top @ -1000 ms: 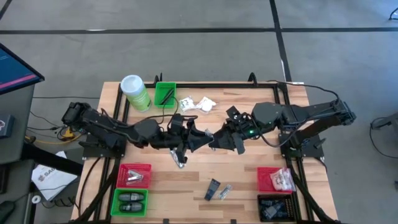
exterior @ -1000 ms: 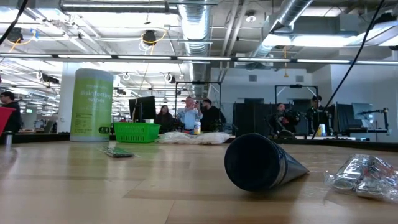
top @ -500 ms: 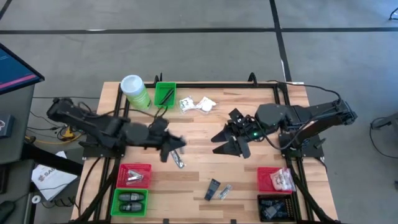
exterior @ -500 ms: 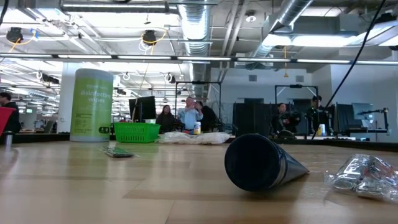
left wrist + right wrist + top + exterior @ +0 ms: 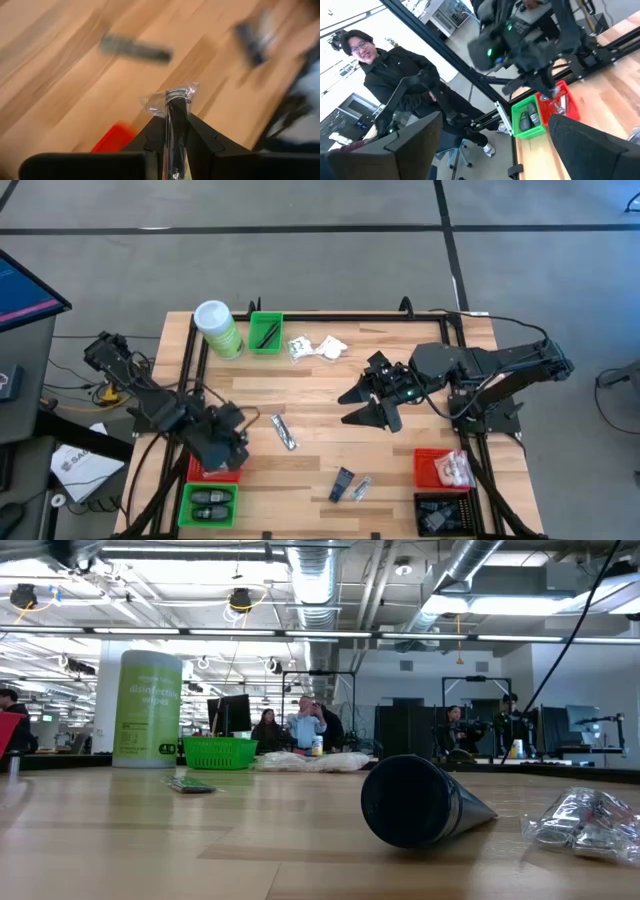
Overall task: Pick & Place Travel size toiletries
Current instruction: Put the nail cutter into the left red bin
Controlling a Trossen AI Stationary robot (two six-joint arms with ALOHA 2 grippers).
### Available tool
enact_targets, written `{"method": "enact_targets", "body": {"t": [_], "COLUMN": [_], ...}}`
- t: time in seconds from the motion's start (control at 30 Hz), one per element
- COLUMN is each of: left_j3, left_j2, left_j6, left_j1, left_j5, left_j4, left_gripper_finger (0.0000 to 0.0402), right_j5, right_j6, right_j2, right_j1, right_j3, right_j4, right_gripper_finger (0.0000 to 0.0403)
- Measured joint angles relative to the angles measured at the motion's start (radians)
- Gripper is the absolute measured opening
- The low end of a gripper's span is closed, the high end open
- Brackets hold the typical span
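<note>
Wooden counter [image 5: 320,385] planks look blurry in the left wrist view. Left gripper [image 5: 225,448] hangs over a red bin [image 5: 215,471] that it mostly hides, jaws clenched on a slim silvery packet [image 5: 172,107]. Right gripper [image 5: 365,405] waits mid-counter, jaws wide with nothing in them. A green bin [image 5: 207,506] holds two dark oval pieces [image 5: 208,502]. White sachets [image 5: 317,347] lie near a green canister [image 5: 218,329].

Slim silvery item on tabletop between both arms
</note>
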Motion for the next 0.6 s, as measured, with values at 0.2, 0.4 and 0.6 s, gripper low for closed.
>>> {"method": "enact_targets", "body": {"t": [0.2, 0.4, 0.6], "left_j3": [-0.024, -0.198, -0.328], "left_j2": [0.059, 0.046, 0.016], "left_j6": [-0.046, -0.13, -0.152], "left_j1": [-0.08, -0.161, -0.184], "left_j5": [0.116, 0.204, 0.266], "left_j4": [-0.099, 0.021, 0.129], "left_gripper_finger": [0.0042, 0.0042, 0.0042], "right_j5": [0.0, 0.0, 0.0], "right_j6": [-0.001, -0.002, -0.006], "right_j2": [0.0, 0.003, 0.019], "right_j1": [-0.034, -0.059, -0.07], "right_j3": [0.0, 0.0, 0.0], "right_j4": [0.003, 0.053, 0.118], "right_gripper_finger": [0.0352, 0.0347, 0.0346]}}
